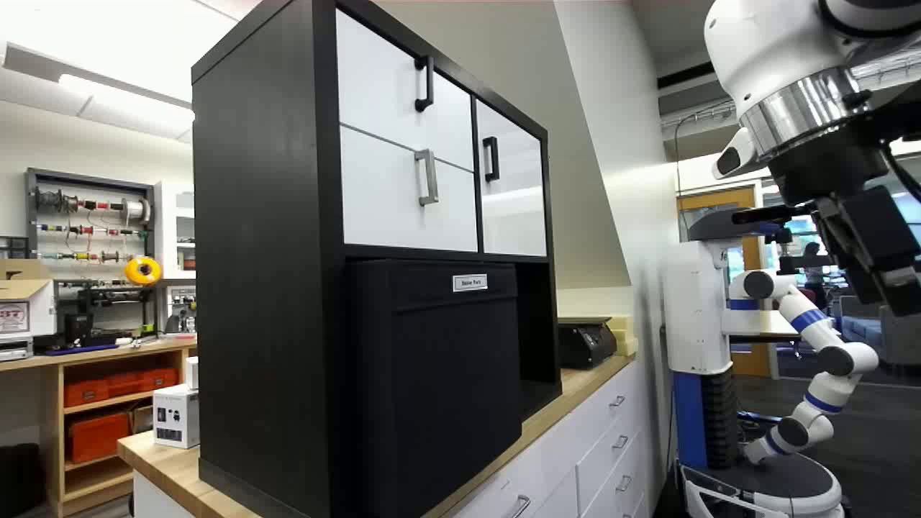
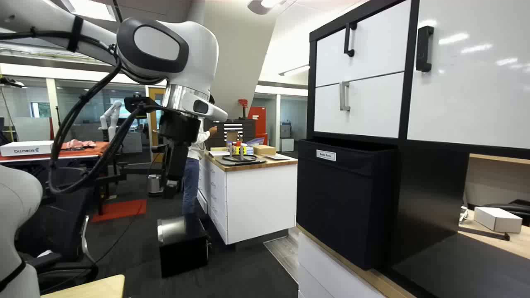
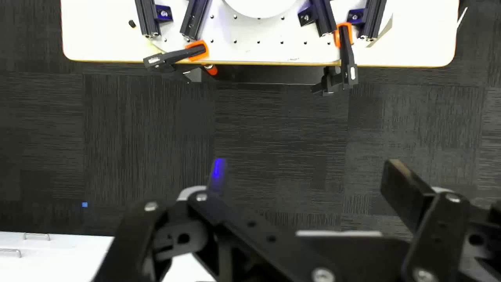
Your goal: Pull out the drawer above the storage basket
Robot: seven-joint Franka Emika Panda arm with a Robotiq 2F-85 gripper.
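"How do the jaws stand, as we see them?"

"Parted wide: our gripper [image 3: 307, 174] hangs over dark carpet [image 3: 282, 133], which shows between its fingers [image 3: 405, 192]."

"And the black-handled drawer [image 2: 374, 49]?"

"Well apart from the jaws, and higher in both exterior views. We find it closed in the black cube cabinet [image 1: 259, 216], with the grey-handled drawer [image 2: 372, 105] just beneath it. Lower again, at about the jaws' level in those pictures, the black storage basket [image 2: 339, 198] juts out of the cabinet, white label [image 2: 326, 155] to the front."

"What holds the cabinet up?"

"A wooden countertop [image 1: 167, 460], likewise well away from the jaws, over white base drawers [image 1: 593, 460]. We see a printed white box [image 1: 176, 417] on it, beside the cabinet."

"And the room around the jaws?"

"From the wrist view we look down on a white table [image 3: 415, 35] to one side of the jaws, black-and-orange clamps [image 3: 346, 56] on its edge. Beyond the jaws, in an exterior view, we make out a person [image 2: 191, 182] in jeans near a wood-topped bench [image 2: 261, 203] and, on the carpet, a red mat [image 2: 122, 210]."

"We also get a mobile robot [image 1: 698, 309] farther off than the jaws, and a rack of wire spools [image 1: 97, 244] well away from them."
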